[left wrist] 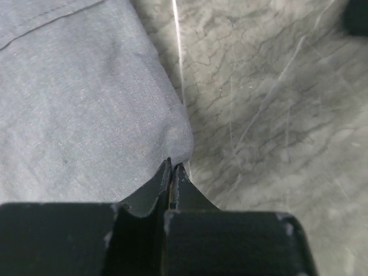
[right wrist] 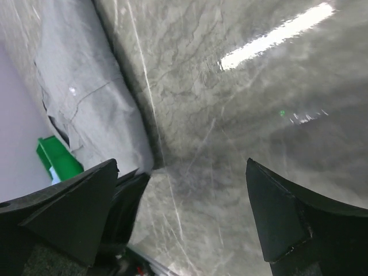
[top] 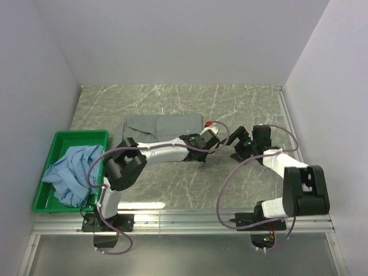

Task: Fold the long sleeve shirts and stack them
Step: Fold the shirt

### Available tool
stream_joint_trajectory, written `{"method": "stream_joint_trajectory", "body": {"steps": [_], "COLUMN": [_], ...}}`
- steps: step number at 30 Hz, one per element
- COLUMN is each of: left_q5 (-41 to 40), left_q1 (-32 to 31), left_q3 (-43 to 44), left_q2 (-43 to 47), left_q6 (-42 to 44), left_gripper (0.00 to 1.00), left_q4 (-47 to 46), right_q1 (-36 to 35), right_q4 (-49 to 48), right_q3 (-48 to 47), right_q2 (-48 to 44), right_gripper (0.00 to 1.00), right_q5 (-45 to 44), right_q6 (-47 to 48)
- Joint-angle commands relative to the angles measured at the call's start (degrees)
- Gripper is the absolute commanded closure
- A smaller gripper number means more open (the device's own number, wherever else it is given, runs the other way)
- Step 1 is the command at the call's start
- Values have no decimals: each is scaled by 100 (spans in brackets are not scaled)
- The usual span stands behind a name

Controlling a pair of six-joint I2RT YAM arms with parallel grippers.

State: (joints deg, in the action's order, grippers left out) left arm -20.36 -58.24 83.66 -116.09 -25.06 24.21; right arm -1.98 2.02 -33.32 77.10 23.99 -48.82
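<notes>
Grey shirt (top: 164, 127) lies folded flat mid-table (top: 172, 98), and the blue shirt (top: 72, 172) sits crumpled in the bin (top: 80, 136). My left claw (left wrist: 173, 167) is closed at the grey corner; whether it nips cloth I cannot tell. My right claw (right wrist: 183, 167) gapes beside it. I judge this fold nearly done, so next I close my right claw at the grey shirt.
</notes>
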Motion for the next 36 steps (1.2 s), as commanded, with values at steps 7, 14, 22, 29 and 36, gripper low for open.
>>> {"method": "stream_joint_trajectory", "body": {"steps": [7, 14, 22, 29, 36], "left_q5": [796, 990, 1113, 1201, 1228], "left_q1": [120, 120, 120, 120, 137], "left_q3": [-279, -411, -412, -192, -235], "left_q2": [763, 913, 966, 887, 1167], "left_q6": [-535, -816, -1089, -1352, -1633], "left_gripper": [99, 99, 99, 95, 72], "left_q4": [-258, -364, -434, -443, -540], "right_q1": [-688, -1252, -1358, -1358, -1331], "right_q4": [-1932, -2390, -2707, -2795, -2085], "right_q3": [-490, -1228, -1519, -1581, -2010], "right_q2": [1700, 2827, 3460, 3593, 3487], "right_gripper": [1, 6, 25, 67, 100], "right_q5": [756, 1020, 1205, 1214, 1196], "right_q6": [-734, -954, -814, -585, 475]}}
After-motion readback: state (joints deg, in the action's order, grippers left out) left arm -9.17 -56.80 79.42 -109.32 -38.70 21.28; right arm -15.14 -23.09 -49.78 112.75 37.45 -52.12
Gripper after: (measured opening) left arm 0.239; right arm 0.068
